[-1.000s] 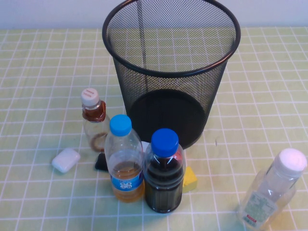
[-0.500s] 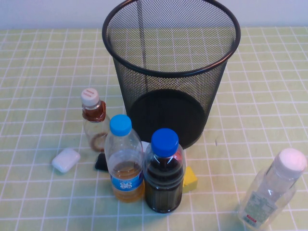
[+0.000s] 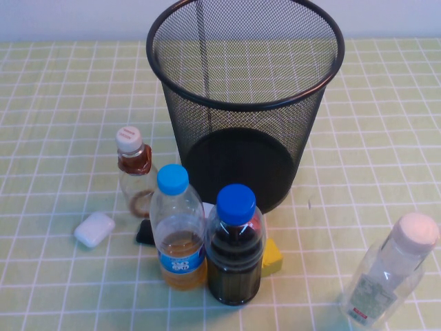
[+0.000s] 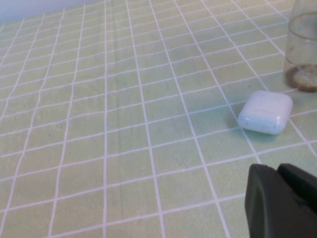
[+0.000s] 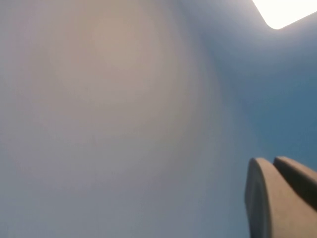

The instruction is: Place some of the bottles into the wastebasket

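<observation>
Clear plastic, the larger bottle [image 3: 389,276] looked light, slippery; best gripped mid-body. Left gripper [image 4: 285,201] and right gripper [image 5: 280,196] hung back, fingers pressed together.

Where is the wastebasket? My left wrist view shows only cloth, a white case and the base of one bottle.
Observer: The wastebasket stands upright mid-table behind the bottles, with no bottle in it.
Operator: Which bottle is that base?
Observer: The smaller white-capped bottle with the brown neck wrap, upright beside the white case. The larger white-capped bottle stands alone at the front right.
Operator: And the right arm?
Observer: The right gripper is shut and out of the high view, its camera facing a blank surface. Your left gripper, shut near the case, is out of the high view too.
</observation>
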Robot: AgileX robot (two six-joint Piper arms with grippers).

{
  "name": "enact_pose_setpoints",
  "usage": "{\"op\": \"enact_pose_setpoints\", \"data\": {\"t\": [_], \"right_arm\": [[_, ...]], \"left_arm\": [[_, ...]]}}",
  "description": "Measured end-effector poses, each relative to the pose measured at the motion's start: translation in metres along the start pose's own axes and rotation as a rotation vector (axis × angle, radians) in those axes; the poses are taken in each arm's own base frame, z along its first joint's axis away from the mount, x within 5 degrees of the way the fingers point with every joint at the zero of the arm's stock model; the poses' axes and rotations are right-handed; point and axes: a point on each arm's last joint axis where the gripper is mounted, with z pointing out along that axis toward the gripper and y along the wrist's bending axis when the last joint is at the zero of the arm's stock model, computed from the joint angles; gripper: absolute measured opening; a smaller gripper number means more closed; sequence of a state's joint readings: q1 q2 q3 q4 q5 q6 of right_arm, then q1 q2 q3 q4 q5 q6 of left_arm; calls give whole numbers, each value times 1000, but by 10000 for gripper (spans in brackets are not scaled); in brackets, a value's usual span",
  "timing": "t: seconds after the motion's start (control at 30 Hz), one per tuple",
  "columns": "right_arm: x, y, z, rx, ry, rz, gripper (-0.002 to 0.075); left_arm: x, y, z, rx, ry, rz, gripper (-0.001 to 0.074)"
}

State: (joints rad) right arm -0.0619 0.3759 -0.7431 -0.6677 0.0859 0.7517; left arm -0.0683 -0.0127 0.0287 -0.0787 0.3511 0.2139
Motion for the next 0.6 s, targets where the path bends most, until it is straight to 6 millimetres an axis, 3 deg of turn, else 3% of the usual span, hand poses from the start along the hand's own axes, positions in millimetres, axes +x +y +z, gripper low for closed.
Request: {"op": "enact_pose_setpoints", "data": {"t": [0.17, 0.37, 0.43, 0.6], "right_arm": [[9, -4, 9, 46, 79, -2, -8], [37, -20, 7, 219, 400, -57, -8], [45, -17, 6, 183, 552, -112, -8], [51, 13, 17, -106, 796, 16, -8]], "left_arm": [[0, 0, 0, 0, 0, 0, 1], [0, 0, 0, 0, 0, 0, 1], [0, 0, 0, 0, 0, 0, 1], [0, 0, 0, 0, 0, 0, 1]]}}
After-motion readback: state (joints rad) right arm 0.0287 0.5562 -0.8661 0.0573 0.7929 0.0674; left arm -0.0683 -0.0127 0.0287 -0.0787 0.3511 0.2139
